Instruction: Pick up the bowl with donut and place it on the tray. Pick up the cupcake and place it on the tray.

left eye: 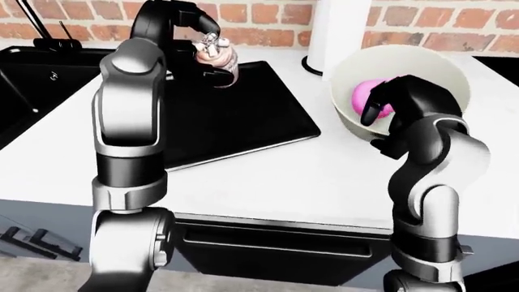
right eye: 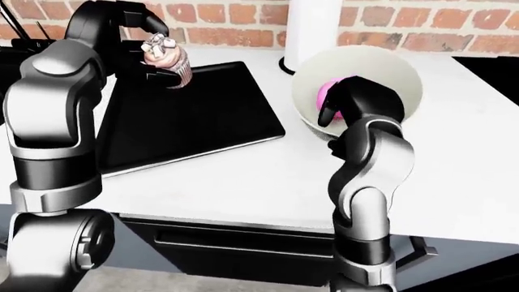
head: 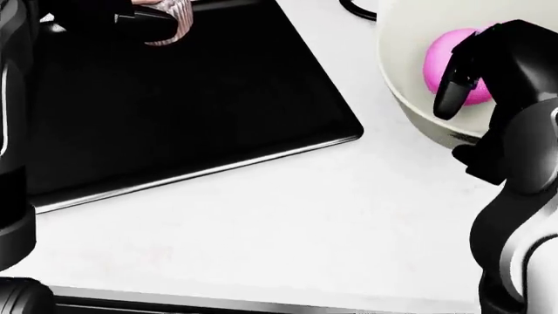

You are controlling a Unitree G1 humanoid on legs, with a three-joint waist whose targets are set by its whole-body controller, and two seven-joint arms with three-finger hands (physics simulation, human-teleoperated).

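At the right of the white counter (head: 288,216), the cream bowl (right eye: 389,70) is seen tipped up off the surface, its opening turned toward the cameras, with the pink donut (head: 453,69) lying against its inner wall. The bowl is gripped at its near rim by the right hand (head: 488,72): one dark finger is hooked inside over the donut, and the rest of the hand is pressed against the outer wall. It is held well apart from the black tray (head: 191,111), which lies to its left.

Over the upper edge of the tray, the cupcake (right eye: 168,59) is held tilted, frosting uppermost, between the widely spread fingers of the left hand (left eye: 209,52), one above and one below it. Whether its base touches the tray cannot be told.

The chief risk is judged to lie in the bowl's steep tilt: with the opening turned so far over, the donut could slide out before the tray is reached, and a rim-only grip could let the bowl swing or slip. The cupcake, being tilted, could topple if released at this angle. A white cylinder (right eye: 312,30) stands against the brick wall (left eye: 454,33) just above the bowl.
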